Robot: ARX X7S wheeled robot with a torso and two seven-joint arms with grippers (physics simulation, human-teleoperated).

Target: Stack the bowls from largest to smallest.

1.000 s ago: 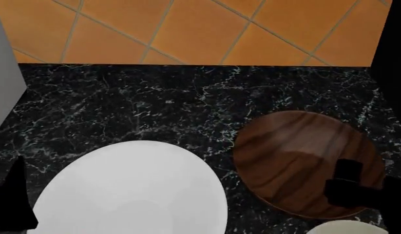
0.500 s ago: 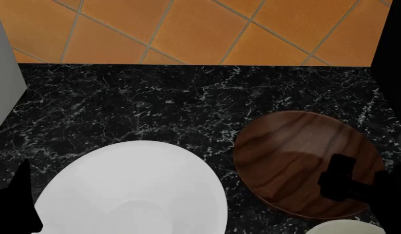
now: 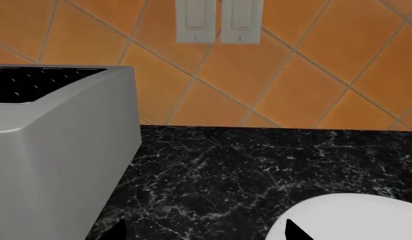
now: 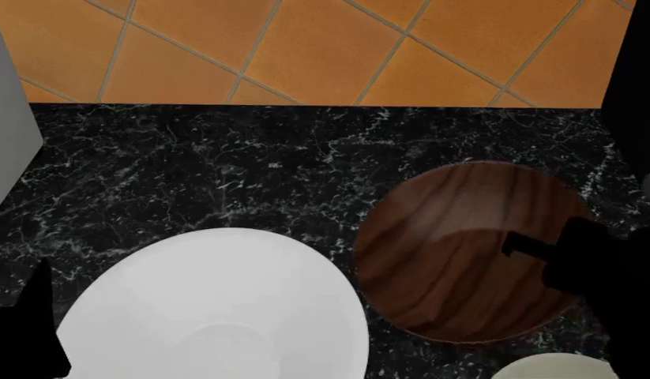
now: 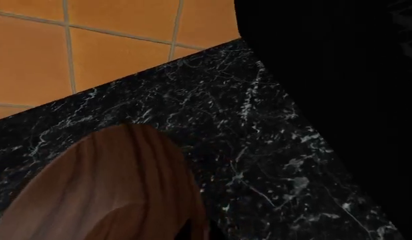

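The large white bowl (image 4: 214,308) sits on the black marble counter (image 4: 251,166) at the front left. It also shows in the left wrist view (image 3: 353,217). My left gripper (image 4: 30,332) is open and empty beside its left rim, with one fingertip (image 3: 294,232) over that rim. The dark wood-grain bowl (image 4: 451,253) is at the right, raised and tilted. My right gripper (image 4: 535,251) is shut on its right rim, seen edge-on in the right wrist view (image 5: 125,190). Only the cream rim of the small bowl (image 4: 551,368) shows at the front right edge.
A grey toaster (image 3: 59,150) stands on the counter's left, also in the head view (image 4: 3,118). A tall black object (image 5: 339,75) stands at the right end. An orange tiled wall (image 4: 336,47) with white switches (image 3: 219,20) backs the counter.
The wood-grain bowl has risen off the counter and shifted left and back, held by my right gripper. The left gripper and the white bowl have barely moved.
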